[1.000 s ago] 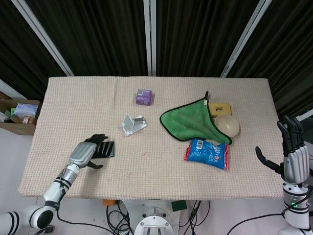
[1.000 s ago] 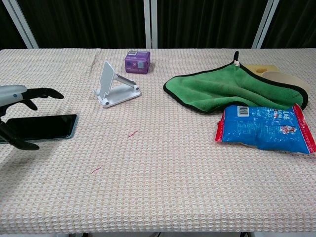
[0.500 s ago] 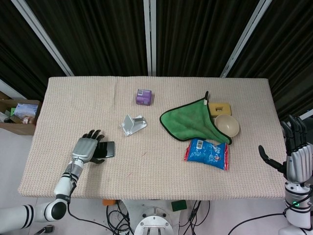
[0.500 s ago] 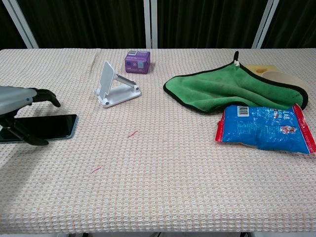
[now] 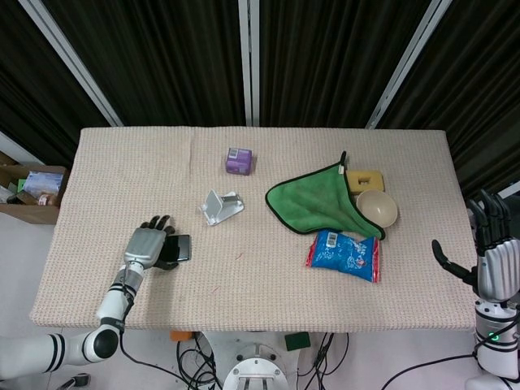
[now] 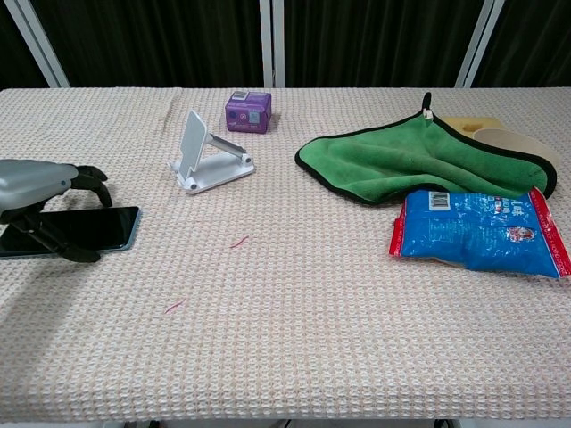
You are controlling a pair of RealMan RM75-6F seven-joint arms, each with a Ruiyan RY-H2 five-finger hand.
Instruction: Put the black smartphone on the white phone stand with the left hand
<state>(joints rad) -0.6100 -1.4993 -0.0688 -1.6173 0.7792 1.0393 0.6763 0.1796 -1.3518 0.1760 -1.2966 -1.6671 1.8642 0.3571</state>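
Step in hand: the grasp. I have the left hand (image 6: 36, 183) over the black smartphone (image 6: 85, 228), which lies flat on the table (image 6: 285, 339) near its left edge, screen up.

Left hand: arched over the phone, fingers (image 6: 89, 176) curled down on its far side and the thumb reaching across the near side. I judge the phone not lifted; whether the fingers already pinch its edges I cannot tell from either view.

Right hand (image 5: 490, 256): raised beyond the table's right edge, fingers apart, holding nothing.

White phone stand (image 6: 207, 157): upright on the table, well apart from the phone, further in and to the right, its back plate tilted and its cradle free.

Other items: purple box (image 6: 248, 111) behind the stand; green cloth (image 6: 419, 160) right of centre; blue snack packet (image 6: 480, 232) just in front of the cloth; beige bowl (image 5: 378, 208) and yellow sponge (image 5: 365, 177) at the cloth's far side.

Next move, as I judge it: close on the phone's long edges, as a thin slab flat on woven cloth gives little to get under. Then lift, carry it to the stand and tip it to match the back plate.
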